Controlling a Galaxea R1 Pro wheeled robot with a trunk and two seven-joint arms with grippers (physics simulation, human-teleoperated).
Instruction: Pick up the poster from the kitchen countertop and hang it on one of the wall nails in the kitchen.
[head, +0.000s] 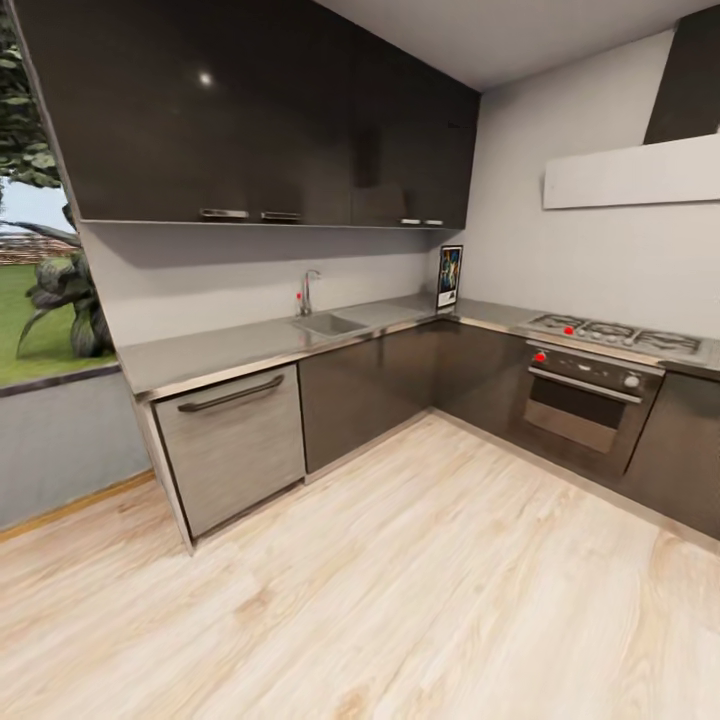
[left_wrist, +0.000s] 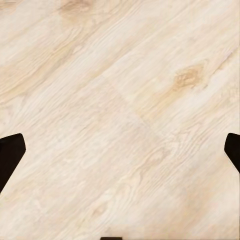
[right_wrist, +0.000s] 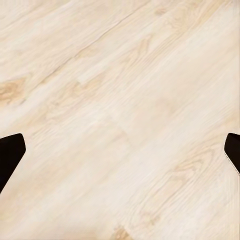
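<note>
Both the left gripper (left_wrist: 120, 152) and the right gripper (right_wrist: 120, 152) hang with jaws wide apart over the wooden floor (head: 420, 600), holding nothing. One poster (head: 450, 277) stands upright in the corner of the kitchen countertop (head: 240, 345), well away. Driving in, the base could clip the cabinets, or a clumsy reach could topple the poster

open wood floor (head: 420, 590) ahead, countertop (head: 230, 350) bare around sink (head: 328, 323); wall cabinets (head: 270, 120) overhang
</note>
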